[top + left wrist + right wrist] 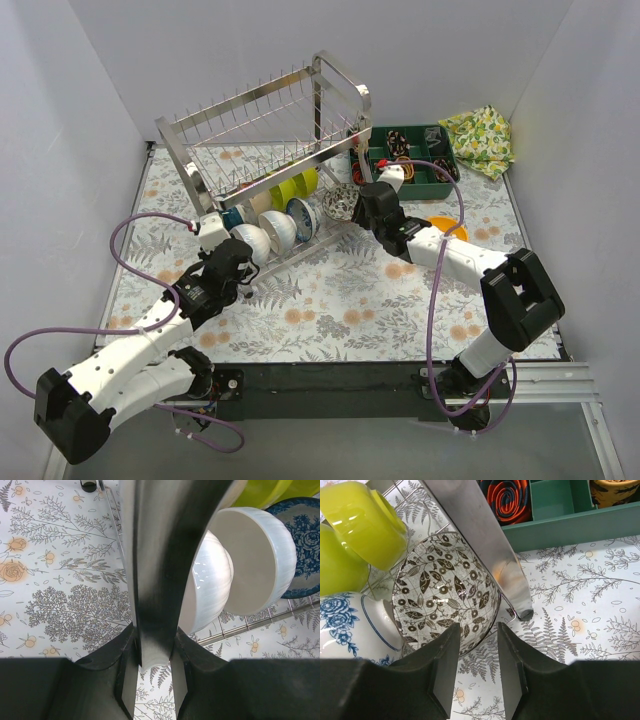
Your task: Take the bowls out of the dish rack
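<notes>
Your spread right fingers (445, 670) are facing the brown leaf-patterned glass bowl (445, 592) dead ahead; left fingers (125, 677) are pinching the dish rack's grey metal post (155, 570).

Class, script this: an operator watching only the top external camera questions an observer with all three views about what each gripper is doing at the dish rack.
Operator: Right side: holding anything?
Observer: No, the right gripper is open; the leaf-patterned bowl lies just ahead of its fingertips, ungripped.
Operator: And the left?
Observer: The left gripper is closed on the dish rack's grey metal post.
Operator: What's beside it?
Observer: A white bowl overlapping a second white bowl, both on edge.
</notes>
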### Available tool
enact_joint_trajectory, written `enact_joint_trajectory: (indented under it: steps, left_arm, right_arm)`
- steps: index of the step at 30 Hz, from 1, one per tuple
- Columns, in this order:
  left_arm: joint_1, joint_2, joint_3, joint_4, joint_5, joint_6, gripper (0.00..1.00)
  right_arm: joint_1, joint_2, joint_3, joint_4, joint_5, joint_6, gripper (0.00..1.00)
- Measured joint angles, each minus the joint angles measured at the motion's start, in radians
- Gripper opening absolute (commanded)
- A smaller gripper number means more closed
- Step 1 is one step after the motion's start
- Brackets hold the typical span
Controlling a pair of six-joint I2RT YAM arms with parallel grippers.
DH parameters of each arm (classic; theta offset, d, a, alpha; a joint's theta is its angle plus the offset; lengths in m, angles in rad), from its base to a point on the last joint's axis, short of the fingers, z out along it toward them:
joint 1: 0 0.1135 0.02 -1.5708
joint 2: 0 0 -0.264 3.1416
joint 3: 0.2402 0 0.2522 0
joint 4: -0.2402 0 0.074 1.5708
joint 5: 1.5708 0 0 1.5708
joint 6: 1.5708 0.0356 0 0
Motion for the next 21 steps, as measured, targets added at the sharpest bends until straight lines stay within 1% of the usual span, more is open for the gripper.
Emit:
enact_joint_trajectory:
  steps: [6, 11, 21]
  left_arm:
    - [0.000, -0.004, -0.003, 0.002, 0.003, 0.003, 0.02]
    - [0.000, -0.010, -0.004, 0.002, 0.005, 0.004, 0.02]
    - [0.000, -0.012, -0.005, 0.001, 0.007, 0.004, 0.02]
  right_arm:
    - [0.000, -0.001, 0.013, -0.011, 0.029, 0.003, 0.45]
    - [0.000, 0.005, 0.046, -0.030, 0.034, 0.015, 0.43]
    - [0.001, 0.071, 0.068, -0.034, 0.061, 0.078, 0.41]
